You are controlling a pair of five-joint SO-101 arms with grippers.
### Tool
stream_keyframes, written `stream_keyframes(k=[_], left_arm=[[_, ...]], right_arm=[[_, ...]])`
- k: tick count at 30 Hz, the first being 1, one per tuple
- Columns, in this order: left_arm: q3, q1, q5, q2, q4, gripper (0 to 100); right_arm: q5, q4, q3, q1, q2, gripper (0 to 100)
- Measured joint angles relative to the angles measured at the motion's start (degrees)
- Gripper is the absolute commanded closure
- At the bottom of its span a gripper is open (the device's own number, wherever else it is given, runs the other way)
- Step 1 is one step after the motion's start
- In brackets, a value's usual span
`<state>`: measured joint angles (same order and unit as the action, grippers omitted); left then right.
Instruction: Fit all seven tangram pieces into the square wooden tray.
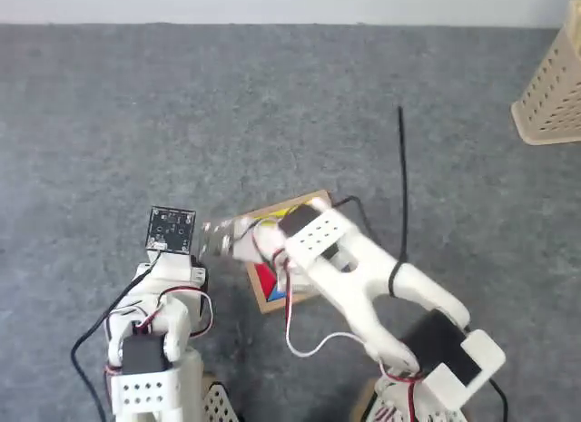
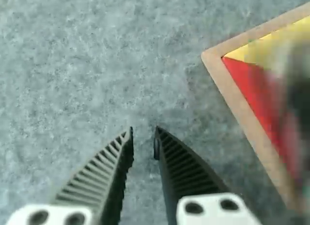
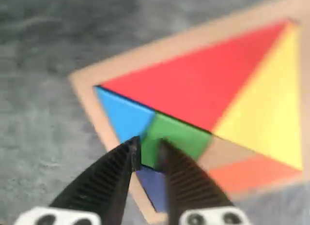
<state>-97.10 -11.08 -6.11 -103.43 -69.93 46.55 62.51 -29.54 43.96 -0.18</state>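
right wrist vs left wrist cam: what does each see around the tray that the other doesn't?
Right wrist adds: the blue triangle, green piece, orange piece and dark blue piece in the tray, a bare wood gap beside the green one, and the right gripper, slightly open over the green piece's edge.
Left wrist adds: the left gripper, slightly open over carpet beside the tray, and a blurred shape over it.
Shared: tray corner, red piece, yellow piece, carpet.

The high view looks steeply down over the carpet [image 1: 272, 104], each wrist view peers close past its own fingers [image 2: 116, 169], all three sharing the wooden tray [image 1: 270, 305].
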Motion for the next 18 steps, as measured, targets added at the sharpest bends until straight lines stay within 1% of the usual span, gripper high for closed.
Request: stream_keyframes(k=[6,10,14,18], left_arm=[[0.0,0.0,0.0,0.0,0.0,93],[0.0,0.0,0.0,0.0,0.0,93],[0.0,0.0,0.0,0.0,0.0,93],[0.0,0.0,0.0,0.0,0.0,93]], right_arm=[[-6.6,0.0,1.1,-5.9,-0.7,99.2],[-13.8,-0.2,0.8,-10.8,-6.1,99.2],[-22.4,-5.8,-5.5,-17.2,-13.4,99.2],[-26.2,-10.7,-14.9,-23.0,-22.0,99.2]])
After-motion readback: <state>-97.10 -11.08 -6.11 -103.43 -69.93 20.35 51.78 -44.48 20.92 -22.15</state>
